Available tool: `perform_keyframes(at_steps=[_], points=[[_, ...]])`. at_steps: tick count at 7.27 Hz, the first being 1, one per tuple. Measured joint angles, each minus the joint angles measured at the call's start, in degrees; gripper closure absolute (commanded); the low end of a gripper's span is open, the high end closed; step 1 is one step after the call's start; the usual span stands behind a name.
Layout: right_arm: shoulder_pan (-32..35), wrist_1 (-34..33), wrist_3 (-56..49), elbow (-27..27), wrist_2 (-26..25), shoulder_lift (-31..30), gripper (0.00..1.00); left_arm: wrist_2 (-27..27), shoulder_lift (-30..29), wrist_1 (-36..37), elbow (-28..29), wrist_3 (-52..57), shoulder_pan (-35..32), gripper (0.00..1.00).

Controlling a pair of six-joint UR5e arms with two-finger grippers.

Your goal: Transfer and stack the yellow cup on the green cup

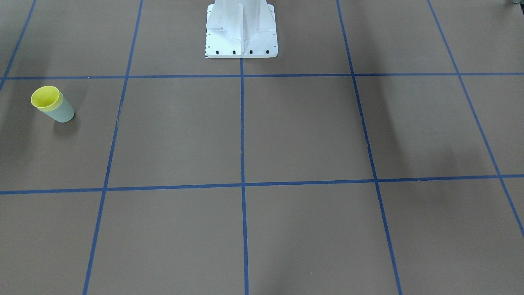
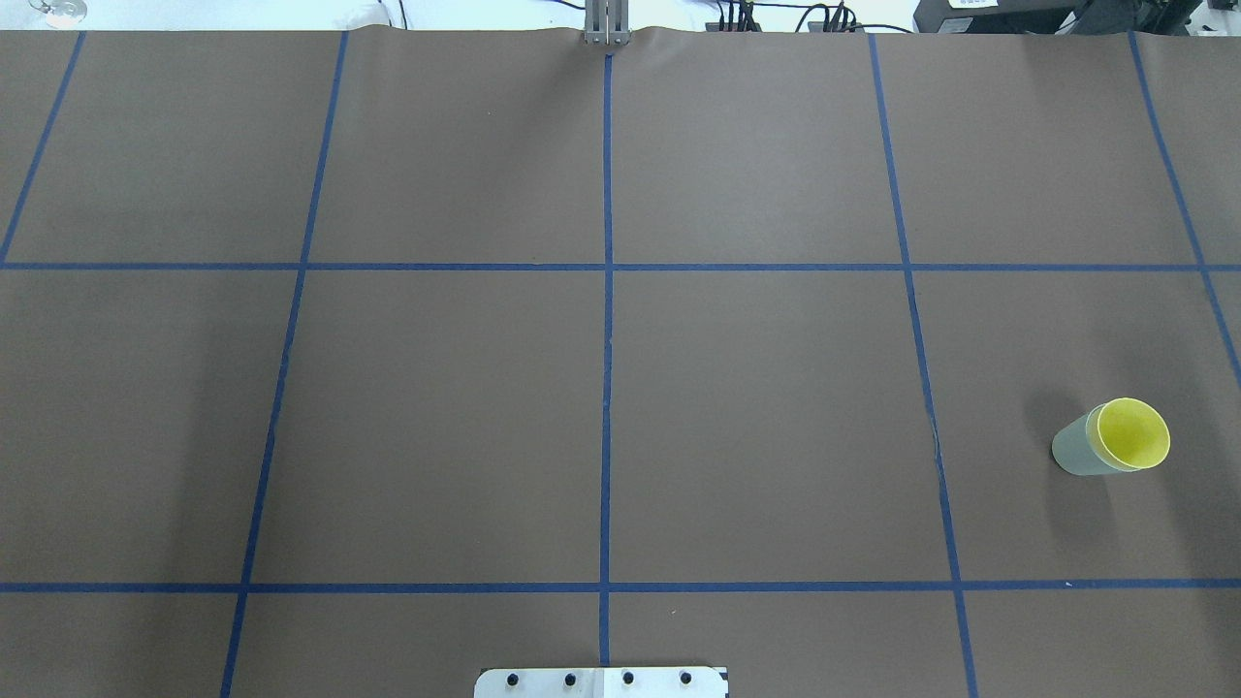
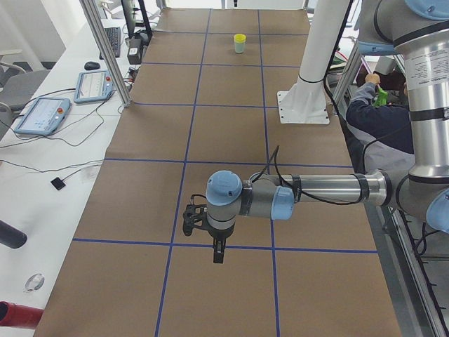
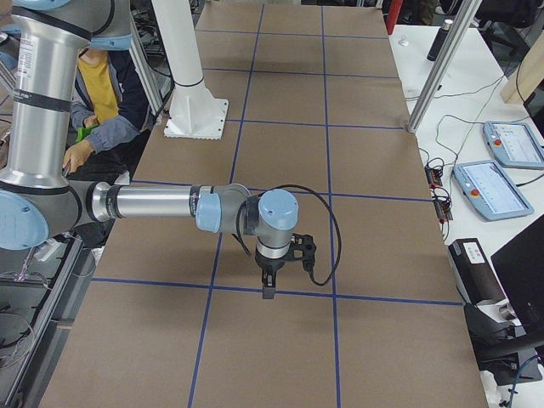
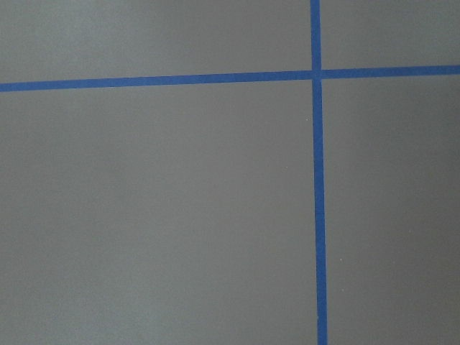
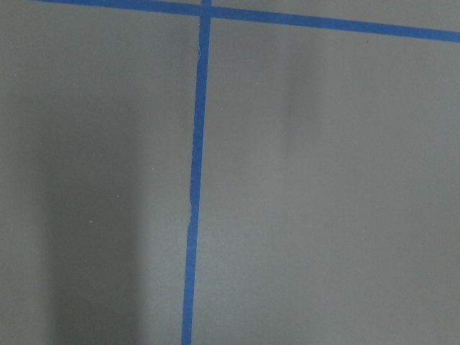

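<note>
The yellow cup sits nested in the green cup, only its rim band showing above the green rim. The pair stands upright on the table, well apart from both grippers, far off on the robot's right side.

The stacking looks done, so the job now, as I judge it, is to leave the stack alone. Any arm travel should run high and wide of it, since light plastic tumblers tip at a brush. The yellow band looks even around the green rim, which suggests it is seated straight and needs no pressing down.

The left gripper and right gripper each hang pointing down over bare table and show only in the side views. I cannot tell whether their fingers are spread or pressed together. Neither seems to carry anything.

Both wrist cameras show only the table and its blue tape lines. The cups are tiny in the left side view and do not appear in the right one. How deep the yellow cup sits inside is hidden.
</note>
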Motion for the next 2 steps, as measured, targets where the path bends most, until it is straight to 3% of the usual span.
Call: perform_keyframes(at_steps=[2], points=[[0.0,0.0,0.0,0.0,0.0,0.0,0.0,0.0,0.5,0.0,0.0,0.0,0.0,0.0]])
